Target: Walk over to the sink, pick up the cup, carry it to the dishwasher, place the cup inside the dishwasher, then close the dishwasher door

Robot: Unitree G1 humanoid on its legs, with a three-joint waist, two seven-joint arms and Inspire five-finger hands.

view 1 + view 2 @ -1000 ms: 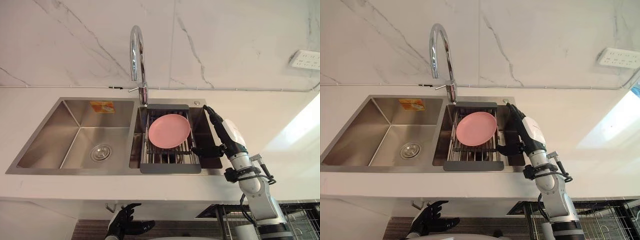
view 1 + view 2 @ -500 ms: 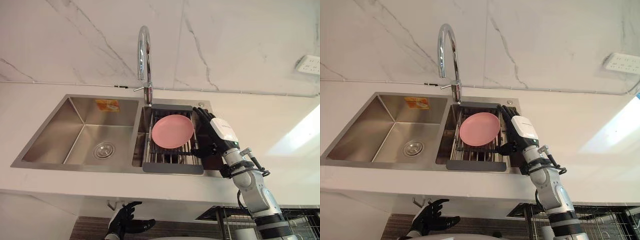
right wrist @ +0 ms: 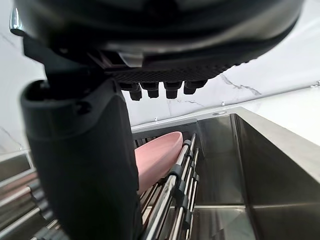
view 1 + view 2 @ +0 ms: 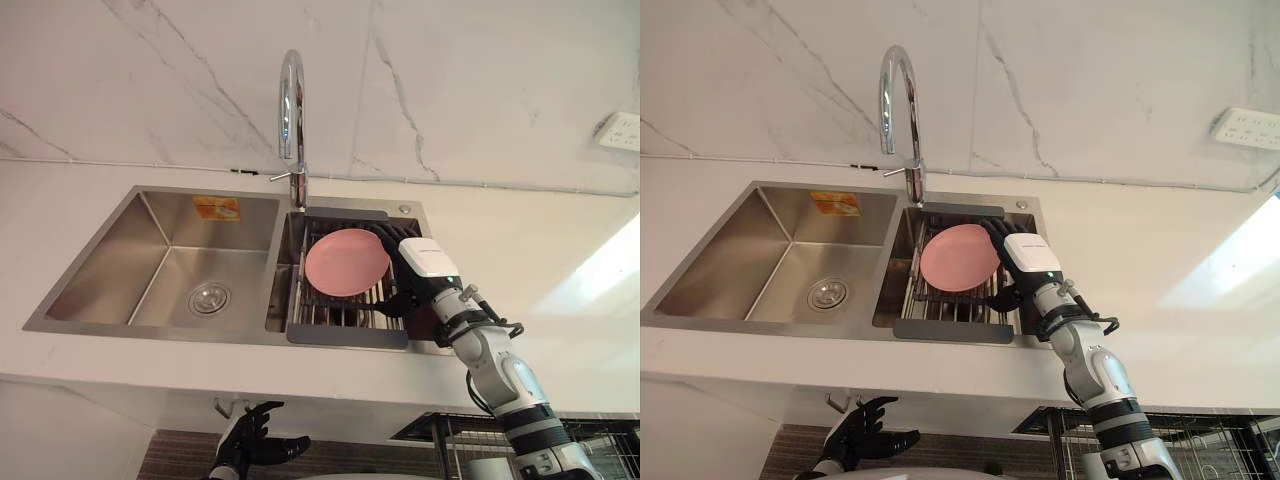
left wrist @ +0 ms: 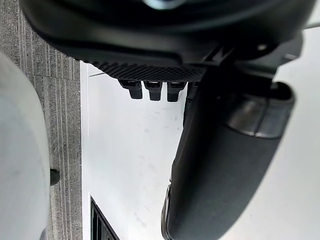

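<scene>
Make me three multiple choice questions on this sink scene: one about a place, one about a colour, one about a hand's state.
1. Where does the plate lie?
A. on the rack over the right basin
B. in the left basin by the drain
C. on the counter

2. What colour is the plate?
A. blue
B. pink
C. white

3. How is the left hand?
A. curled round a cup
B. pinching the plate
C. fingers spread, holding nothing

Answers:
1 A, it rests on the rack's bars.
2 B, it shows pink in both eye views.
3 C, its fingers stand apart with nothing between them.
</scene>
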